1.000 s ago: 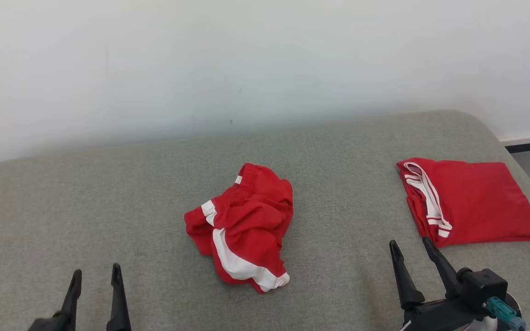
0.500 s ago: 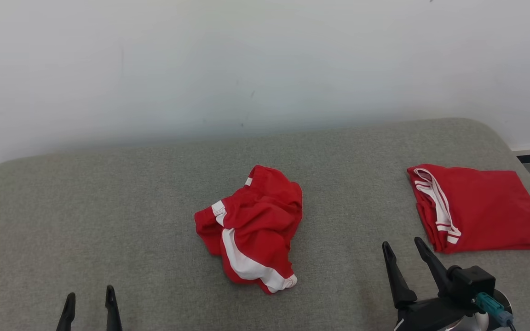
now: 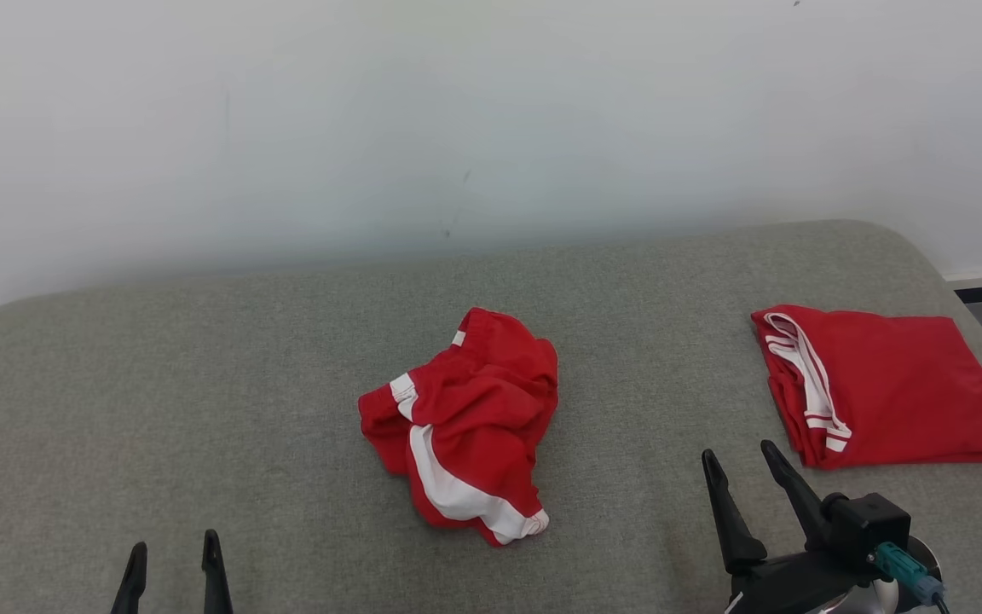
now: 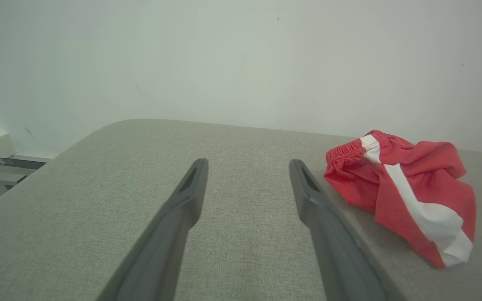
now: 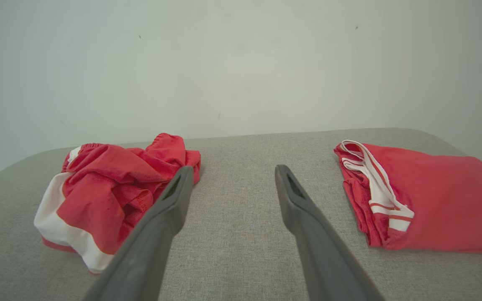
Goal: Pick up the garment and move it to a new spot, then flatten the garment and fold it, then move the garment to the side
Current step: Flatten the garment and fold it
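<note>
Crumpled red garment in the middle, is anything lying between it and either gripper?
Nothing visible does. Bare grey cushion lies between the crumpled garment and the open left gripper, and likewise the open right gripper. The folded red garment sits off to the right, outside both paths.

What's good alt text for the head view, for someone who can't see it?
A crumpled red-and-white garment lies in the middle of a grey padded surface, a folded red garment near its right end. The left gripper and right gripper rise from the bottom edge, both open and empty.
</note>
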Robot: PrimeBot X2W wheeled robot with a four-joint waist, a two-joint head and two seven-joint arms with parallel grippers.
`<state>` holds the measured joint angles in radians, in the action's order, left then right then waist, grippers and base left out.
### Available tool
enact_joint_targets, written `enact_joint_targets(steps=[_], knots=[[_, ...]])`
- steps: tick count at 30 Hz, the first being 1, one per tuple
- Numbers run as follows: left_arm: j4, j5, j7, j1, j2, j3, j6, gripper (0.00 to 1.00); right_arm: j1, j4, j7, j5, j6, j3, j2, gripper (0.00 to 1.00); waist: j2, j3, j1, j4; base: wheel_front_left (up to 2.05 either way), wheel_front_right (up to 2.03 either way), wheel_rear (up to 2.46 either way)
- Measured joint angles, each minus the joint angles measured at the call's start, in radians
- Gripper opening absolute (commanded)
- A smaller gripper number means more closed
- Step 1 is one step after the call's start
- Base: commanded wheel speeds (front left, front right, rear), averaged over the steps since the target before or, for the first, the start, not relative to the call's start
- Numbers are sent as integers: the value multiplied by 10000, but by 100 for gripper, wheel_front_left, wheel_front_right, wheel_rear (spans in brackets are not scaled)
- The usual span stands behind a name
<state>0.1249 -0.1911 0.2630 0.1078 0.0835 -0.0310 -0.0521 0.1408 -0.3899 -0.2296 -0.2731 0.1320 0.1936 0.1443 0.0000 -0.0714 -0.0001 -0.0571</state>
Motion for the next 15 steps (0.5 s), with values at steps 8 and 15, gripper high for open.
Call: enact_joint_targets(steps=[8,15], knots=[[81,54,0,-25,-67,-81,171,100,18,-79,-84,-82,0,86,-12,100,0,-14,0,-30,0,0,0],[355,69,-2,-441,6,-23,355,100,29,-61,-86,-84,0,188,-17,100,0,44,0,-77,0,0,0]])
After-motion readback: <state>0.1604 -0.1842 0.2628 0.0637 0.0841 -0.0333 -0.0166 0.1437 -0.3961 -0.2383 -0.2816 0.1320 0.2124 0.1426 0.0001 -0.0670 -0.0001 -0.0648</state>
